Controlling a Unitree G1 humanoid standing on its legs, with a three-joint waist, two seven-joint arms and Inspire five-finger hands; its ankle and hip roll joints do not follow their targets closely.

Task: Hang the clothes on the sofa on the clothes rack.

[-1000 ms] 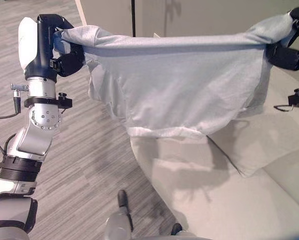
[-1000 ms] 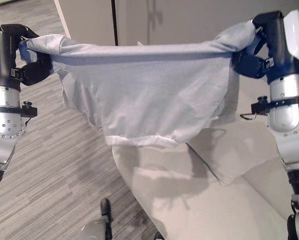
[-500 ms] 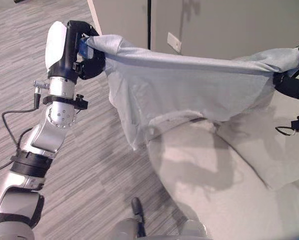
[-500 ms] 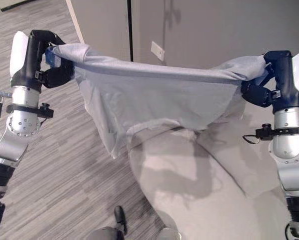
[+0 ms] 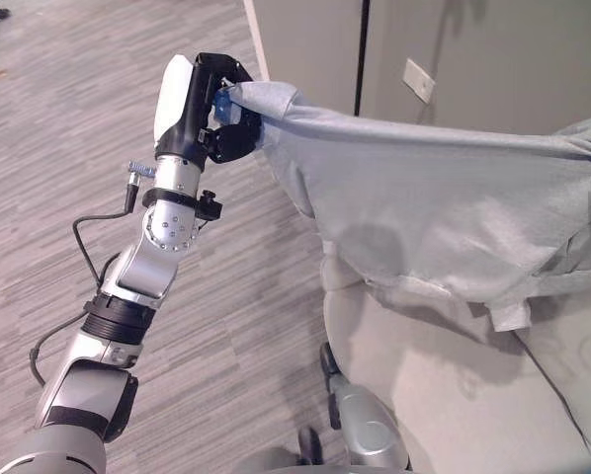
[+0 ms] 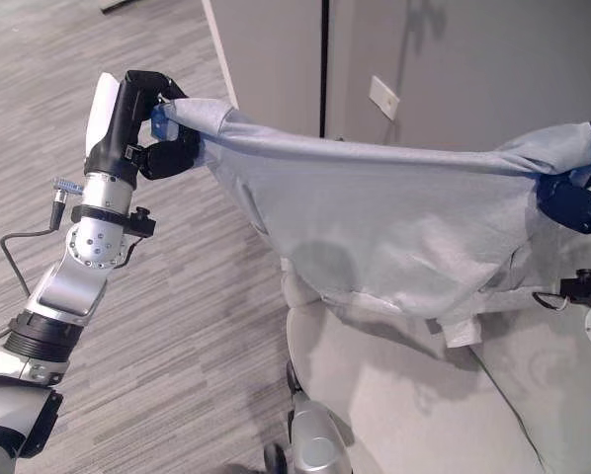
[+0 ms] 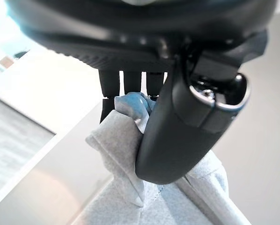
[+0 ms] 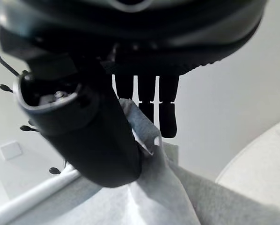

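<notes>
Above sofa (image 6: 394, 415), shirt (image 6: 394, 222) stretched left-right, hem down, pinched by left hand (image 6: 157, 138), right hand (image 6: 572, 202)

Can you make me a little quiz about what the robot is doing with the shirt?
1. True or false: the grey garment lies flat on the sofa.
2. Which holds the garment? A) the left hand alone B) the right hand alone C) both hands
3. Fill in: the floor beside the sofa is grey and looks like ____.

Key:
1. False. It is stretched out in the air between the hands, above the sofa.
2. C. Each wrist view shows the thumb pinching cloth against the fingers.
3. Wood planks.
</notes>
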